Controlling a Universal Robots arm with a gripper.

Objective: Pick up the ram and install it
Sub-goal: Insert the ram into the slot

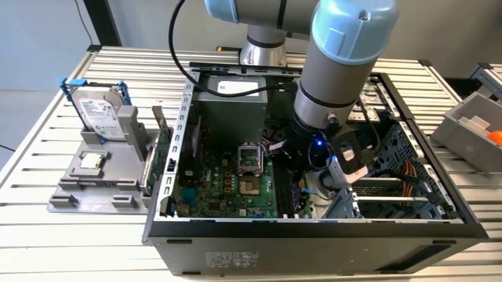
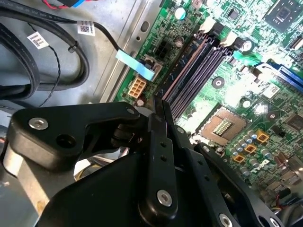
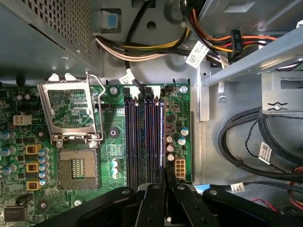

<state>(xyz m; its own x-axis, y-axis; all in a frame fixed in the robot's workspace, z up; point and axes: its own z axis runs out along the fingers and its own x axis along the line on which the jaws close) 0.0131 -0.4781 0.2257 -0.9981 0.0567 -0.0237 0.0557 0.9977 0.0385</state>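
One green expansion card stands on edge outside case (image 1: 314, 241), 9 o'clock of gripper (image 3: 164, 176) in exterior view. Gripper pinched closed, seemingly empty, over memory slots (image 3: 144, 137). Light, stiff, fragile — grip long edges, not chips.

Robotics lab / PC assembly test cell: UR arm (image 1: 330, 76) bolted to slatted aluminium counter (image 1: 47, 235), open desktop PC case (image 1: 314, 229) w/ bare motherboard (image 3: 113, 137), grey fixture tray (image 1: 94, 188) holding hard drive (image 1: 100, 114), parts bin (image 1: 471, 129) at edge.
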